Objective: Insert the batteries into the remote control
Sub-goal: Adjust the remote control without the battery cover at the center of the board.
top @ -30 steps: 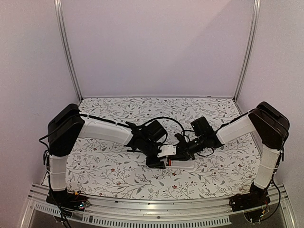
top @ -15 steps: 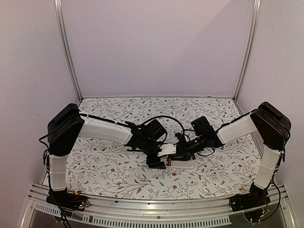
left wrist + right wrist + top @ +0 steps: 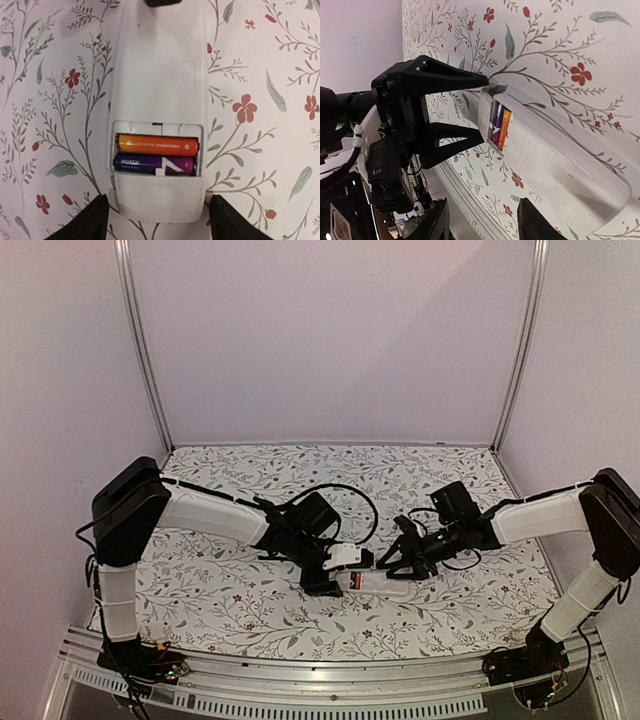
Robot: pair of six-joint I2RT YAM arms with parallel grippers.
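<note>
Remote control (image 3: 157,75) is laid white back up on the floral-patterned table (image 3: 230,590), near its middle and between the two arms. Its battery compartment (image 3: 156,126) is seen open at the end nearest the left gripper (image 3: 159,222). Both batteries are seated inside, side by side and touching, laid across the width of the handset: the orange battery (image 3: 157,145) on the side toward the body of the remote, the dark battery (image 3: 150,164), purple-blue with light lettering, on the side toward the near end. The left gripper's fingers (image 3: 92,220) are set apart, one on each side of that end and close against it; whether they are pressed on it cannot be told. The right gripper (image 3: 482,210) is held above the far half of the remote, low over the table, its fingers (image 3: 436,220) spread with nothing seen between them and no contact with the remote.
</note>
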